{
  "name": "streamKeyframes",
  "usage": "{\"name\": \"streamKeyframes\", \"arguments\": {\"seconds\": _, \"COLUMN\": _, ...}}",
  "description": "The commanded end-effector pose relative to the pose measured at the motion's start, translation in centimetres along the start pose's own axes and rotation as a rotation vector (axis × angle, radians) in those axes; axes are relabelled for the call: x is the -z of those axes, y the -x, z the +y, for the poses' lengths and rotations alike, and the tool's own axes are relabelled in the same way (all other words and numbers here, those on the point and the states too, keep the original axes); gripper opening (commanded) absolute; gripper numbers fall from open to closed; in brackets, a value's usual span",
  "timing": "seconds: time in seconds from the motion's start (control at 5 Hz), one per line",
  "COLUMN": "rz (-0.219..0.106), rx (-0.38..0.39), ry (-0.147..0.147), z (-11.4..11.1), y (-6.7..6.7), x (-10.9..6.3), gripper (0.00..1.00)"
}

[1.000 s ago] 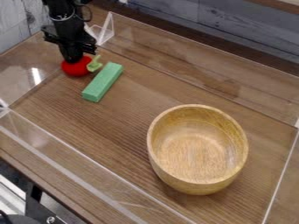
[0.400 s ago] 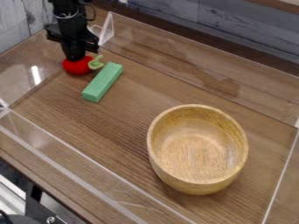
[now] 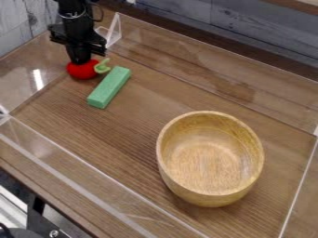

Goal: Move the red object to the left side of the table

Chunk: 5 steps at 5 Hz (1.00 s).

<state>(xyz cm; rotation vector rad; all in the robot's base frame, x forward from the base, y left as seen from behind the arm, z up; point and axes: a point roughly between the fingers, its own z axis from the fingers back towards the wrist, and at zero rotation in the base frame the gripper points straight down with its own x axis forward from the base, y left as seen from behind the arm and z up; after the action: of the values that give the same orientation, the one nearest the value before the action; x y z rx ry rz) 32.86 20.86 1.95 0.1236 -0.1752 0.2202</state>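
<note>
The red object (image 3: 82, 68) is a small round red toy fruit with a light green leafy end. It rests on the table (image 3: 187, 93) near the far left corner. My black gripper (image 3: 81, 59) points down right over it, shut on the red fruit, and its fingers hide the fruit's top.
A green rectangular block (image 3: 108, 87) lies just right of the fruit. A large wooden bowl (image 3: 210, 156) sits at the near right. Low clear acrylic walls (image 3: 32, 67) border the tabletop, one close to the left of the gripper.
</note>
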Motion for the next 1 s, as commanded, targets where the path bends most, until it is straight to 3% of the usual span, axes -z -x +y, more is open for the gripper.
{"name": "streamKeyframes", "arguments": {"seconds": 0.0, "rz": 0.06, "rx": -0.008, "ry": 0.011, "z": -0.43, "y": 0.89, "x": 2.33, "gripper": 0.0}}
{"name": "streamKeyframes", "arguments": {"seconds": 0.8, "rz": 0.103, "rx": -0.034, "ry": -0.003, "z": -0.34, "y": 0.81, "x": 1.94, "gripper": 0.0}}
